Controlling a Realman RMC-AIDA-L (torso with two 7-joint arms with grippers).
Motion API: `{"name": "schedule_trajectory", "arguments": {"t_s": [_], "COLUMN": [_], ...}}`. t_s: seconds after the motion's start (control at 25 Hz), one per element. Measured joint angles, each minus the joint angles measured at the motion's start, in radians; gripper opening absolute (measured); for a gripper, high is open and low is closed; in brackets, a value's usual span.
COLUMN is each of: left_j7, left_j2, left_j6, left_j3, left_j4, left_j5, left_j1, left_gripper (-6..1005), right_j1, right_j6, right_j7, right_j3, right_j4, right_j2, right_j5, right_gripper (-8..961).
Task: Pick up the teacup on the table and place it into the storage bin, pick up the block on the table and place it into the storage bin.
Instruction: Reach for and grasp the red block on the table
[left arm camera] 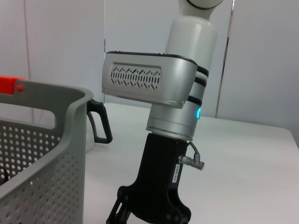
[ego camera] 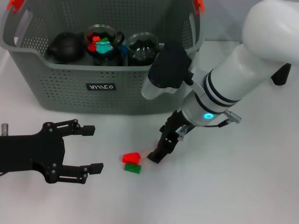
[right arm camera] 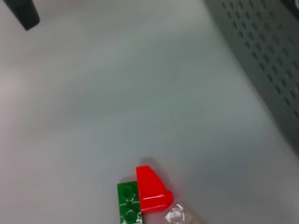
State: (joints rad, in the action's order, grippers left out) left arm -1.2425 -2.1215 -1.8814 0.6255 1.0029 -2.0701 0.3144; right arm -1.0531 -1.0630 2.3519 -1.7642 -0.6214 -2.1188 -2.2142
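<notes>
Block: red wedge piece (ego camera: 131, 157) joined to a green studded piece (ego camera: 132, 168), lying on the white table (ego camera: 243, 186) in front of the storage bin (ego camera: 70, 88), just beside the right gripper (ego camera: 159, 151) on its left-arm side; contact between them not clear.
Third piece: small clear studded piece (right arm camera: 176, 215) touching the red wedge, seen in the right wrist view.
Right gripper: black, fingertip (ego camera: 155, 157) down at the tabletop next to the block; fingers open.
Right arm: white and silver, lit blue ring at the wrist, reaching down steeply from the robot's right across the bin's front corner.
Left gripper: black (ego camera: 88, 148), fingers spread wide, nothing between them, well above the table on the robot's left, well apart from the block.
Storage bin: grey-green perforated plastic, rounded corners, orange handle clips (ego camera: 14, 4), small black label on the front wall.
Bin contents: dark round teapot (ego camera: 65, 46), glass pot with black handle (ego camera: 103, 44) holding red, green and teal bits, another glass vessel (ego camera: 141, 46) beside it.
Teacup: not identifiable for certain.
</notes>
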Motion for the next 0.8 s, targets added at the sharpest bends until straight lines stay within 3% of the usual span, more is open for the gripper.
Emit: {"name": "schedule_trajectory", "arguments": {"t_s": [0.8], "left_j7": [-0.003], "left_j2": [0.000], "left_j6": [0.002], "left_j3": [0.000], "left_j4": [-0.014], "left_j5": [-0.001], "left_j1": [0.015], "left_gripper": [889], "right_j1": [0.006], "right_j6": [0.023], "right_j7": [-0.002], "right_j3": [-0.054], "right_j4": [0.014], "right_j2": [0.000], "right_j5": [0.041], "right_gripper": [941]}}
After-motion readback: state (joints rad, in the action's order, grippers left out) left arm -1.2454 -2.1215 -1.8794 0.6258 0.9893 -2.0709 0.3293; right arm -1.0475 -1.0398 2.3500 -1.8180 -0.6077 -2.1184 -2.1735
